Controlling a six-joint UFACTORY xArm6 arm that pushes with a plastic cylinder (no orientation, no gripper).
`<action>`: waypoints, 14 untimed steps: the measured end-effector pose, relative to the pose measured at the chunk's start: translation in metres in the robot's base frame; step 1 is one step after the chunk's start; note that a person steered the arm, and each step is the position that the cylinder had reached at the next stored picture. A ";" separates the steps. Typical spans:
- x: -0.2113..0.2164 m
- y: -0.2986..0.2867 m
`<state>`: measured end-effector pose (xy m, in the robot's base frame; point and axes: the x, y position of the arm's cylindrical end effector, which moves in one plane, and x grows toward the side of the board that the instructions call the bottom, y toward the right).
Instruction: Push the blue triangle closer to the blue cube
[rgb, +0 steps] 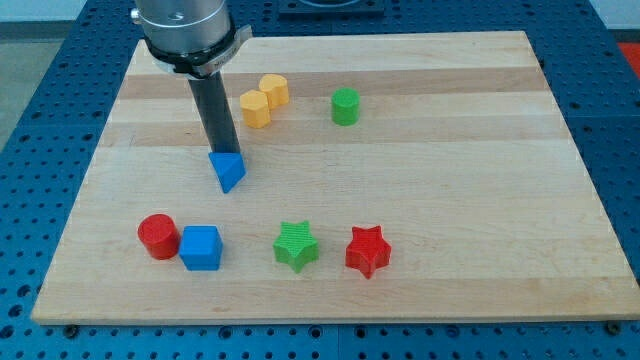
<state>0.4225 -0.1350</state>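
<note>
Blue triangle sits touching my tip on its top side; no jaws exist here; the push toward the blue cube looks underway, needing a downward shove.

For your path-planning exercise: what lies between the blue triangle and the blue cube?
Nothing: in the camera view, bare board separates the blue triangle from the blue cube. My tip is at the triangle's top edge.

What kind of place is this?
Probably a robot lab: a wooden board rests on a blue table full of holes, and my tip touches the blue triangle among toy blocks.
</note>
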 end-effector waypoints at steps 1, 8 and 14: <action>0.008 -0.006; 0.043 0.021; 0.100 0.012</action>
